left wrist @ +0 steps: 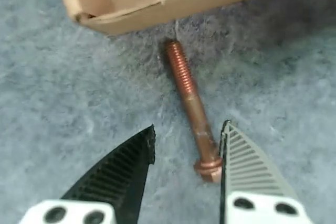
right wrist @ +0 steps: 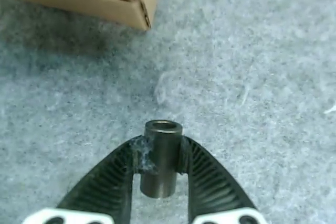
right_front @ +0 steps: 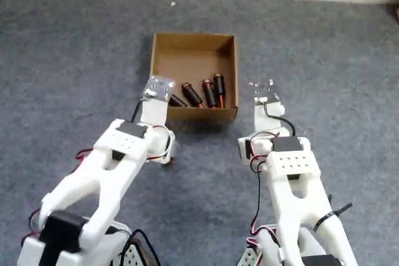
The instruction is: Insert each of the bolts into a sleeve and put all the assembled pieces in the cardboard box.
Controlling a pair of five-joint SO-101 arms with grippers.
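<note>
High view, from 9 o'clock across: the left arm [right_front: 112, 166] stretches toward 12 o'clock, and the left gripper [right_front: 159, 88] is low over the carpet just outside the 7 o'clock corner of the cardboard box [right_front: 193, 37]. The box sits on grey carpet [right_front: 75, 60] at 12 o'clock from the arms. Four assembled pieces [right_front: 192, 94] lie along its 6 o'clock wall, side by side, with long axes running roughly from 11 or 12 o'clock down to 5 or 6. At 4 o'clock from the box, apart from it, is the right gripper [right_front: 265, 91].

The left wrist view shows the left gripper [left wrist: 189, 128] spread wide, gripping nothing. A copper bolt [left wrist: 191, 103] lies flat on the carpet outside the box [left wrist: 131, 17]. Its long axis runs from the gripper toward the box wall, with the threaded end pointing at the cardboard, near it but not touching. The flanged head lies against the pale finger [left wrist: 247, 166].

In the right wrist view, the right gripper [right wrist: 161, 141] is clamped on a dark sleeve [right wrist: 160, 177]. The sleeve is held roughly level over the carpet, open bore facing forward. A corner of the box [right wrist: 105, 6] lies beyond it, well apart.
</note>
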